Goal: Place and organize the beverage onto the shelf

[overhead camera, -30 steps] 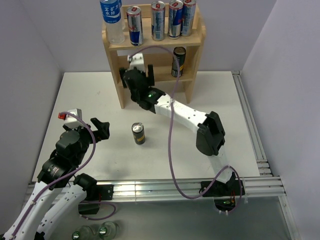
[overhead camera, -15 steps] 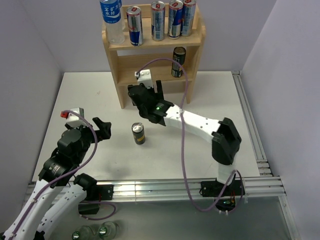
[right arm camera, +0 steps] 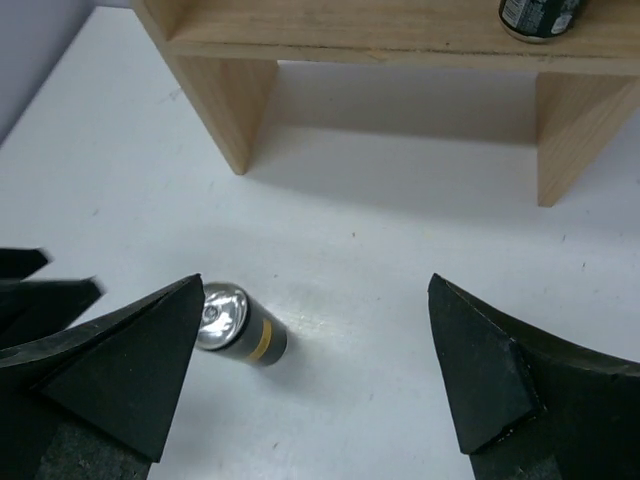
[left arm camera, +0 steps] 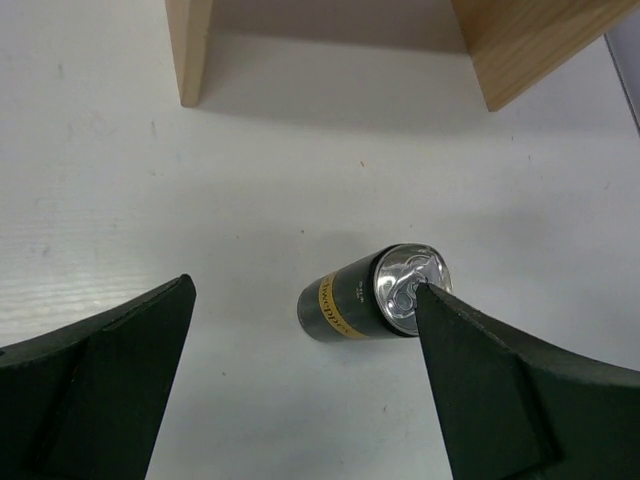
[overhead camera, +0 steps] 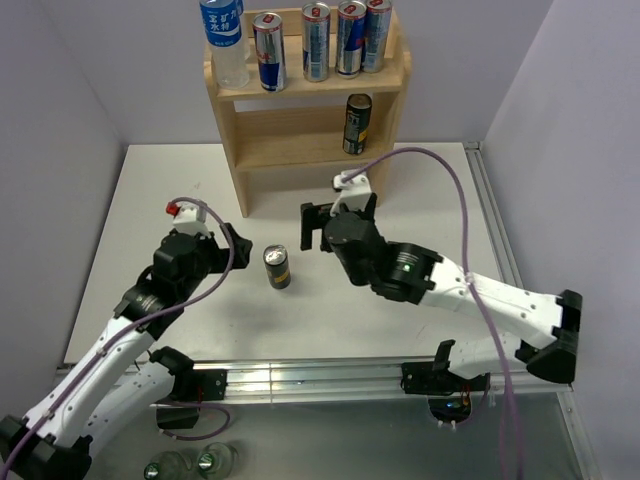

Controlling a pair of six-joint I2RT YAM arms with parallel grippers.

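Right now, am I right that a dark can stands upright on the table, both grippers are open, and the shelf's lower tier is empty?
Not quite: the top external view shows one dark can on the lower tier of the shelf, at its right end. The table can stands upright, and the left gripper and right gripper are open.

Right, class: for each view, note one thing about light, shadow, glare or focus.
Top external: even, diffuse light, sharp throughout; the can casts no hard shadow. Left wrist: a bright sheen on the can's silver lid; the left tool's fingers are near-black, without detail. Right wrist: a soft shadow lies on the table beneath the shelf.
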